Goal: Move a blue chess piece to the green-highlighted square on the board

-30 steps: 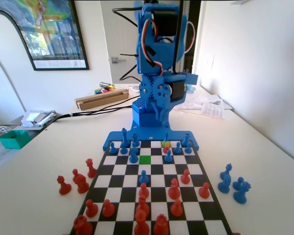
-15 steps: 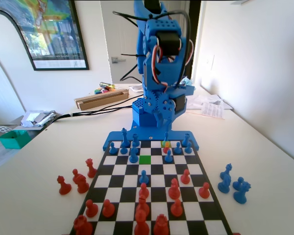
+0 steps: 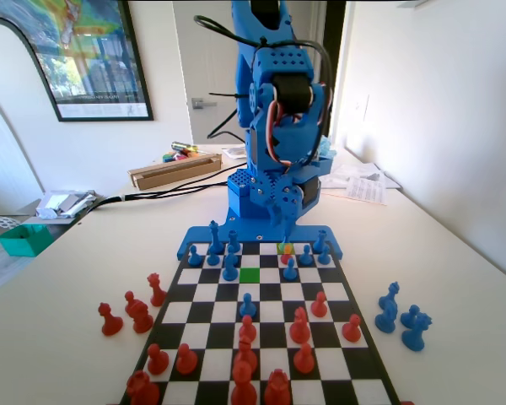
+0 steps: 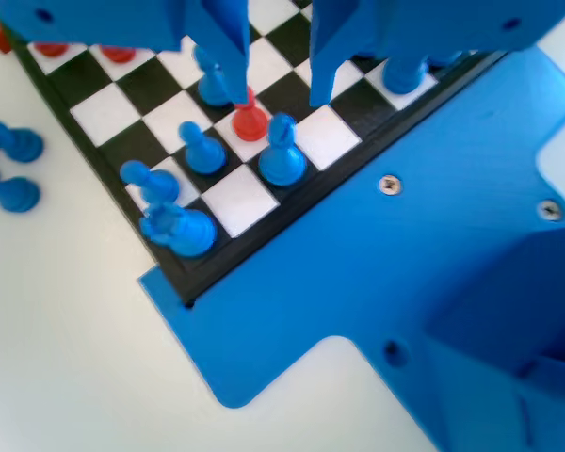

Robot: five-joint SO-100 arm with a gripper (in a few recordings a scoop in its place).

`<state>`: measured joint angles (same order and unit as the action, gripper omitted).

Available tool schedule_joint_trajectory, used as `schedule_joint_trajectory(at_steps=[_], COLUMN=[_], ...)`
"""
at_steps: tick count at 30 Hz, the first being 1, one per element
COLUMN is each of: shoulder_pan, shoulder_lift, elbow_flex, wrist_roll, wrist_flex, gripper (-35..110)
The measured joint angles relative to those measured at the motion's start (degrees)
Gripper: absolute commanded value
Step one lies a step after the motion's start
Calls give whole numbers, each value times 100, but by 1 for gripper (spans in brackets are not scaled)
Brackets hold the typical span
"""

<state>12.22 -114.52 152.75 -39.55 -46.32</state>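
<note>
Blue chess piece [image 3: 287,239]: stood upright in the board's far row in the fixed view, on or beside the yellow-marked square, a small red piece [image 3: 284,256] just in front of it; its place matched the earlier pictures
Same piece, wrist view [image 4: 282,155]: rounded top, round base, just right of the red piece [image 4: 250,120]
Green square [image 3: 250,274]: bare, second row from the arm, left of the piece in the fixed view, unchanged
Board [image 3: 346,333]: red pieces crowded the near rows, blue ones the far rows, none shifted since a second ago
Gripper [image 3: 280,221]: had come lower and swung forward over the far row since a second ago, tips just above the blue piece
Gripper, wrist view [image 4: 275,94]: jaws spread apart, holding nothing, both tips above the board with the red piece between them and the blue piece just below the gap
Off-board pieces: blue captures [image 3: 401,315] lay right of the board, red ones [image 3: 133,307] left, as before
</note>
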Motion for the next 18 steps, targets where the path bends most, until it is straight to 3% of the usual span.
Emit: schedule_joint_trajectory(at_steps=[18], shoulder_pan=[264], shoulder_lift=[659], elbow_flex=[149], wrist_roll=[35], wrist_flex=[457], gripper=[13])
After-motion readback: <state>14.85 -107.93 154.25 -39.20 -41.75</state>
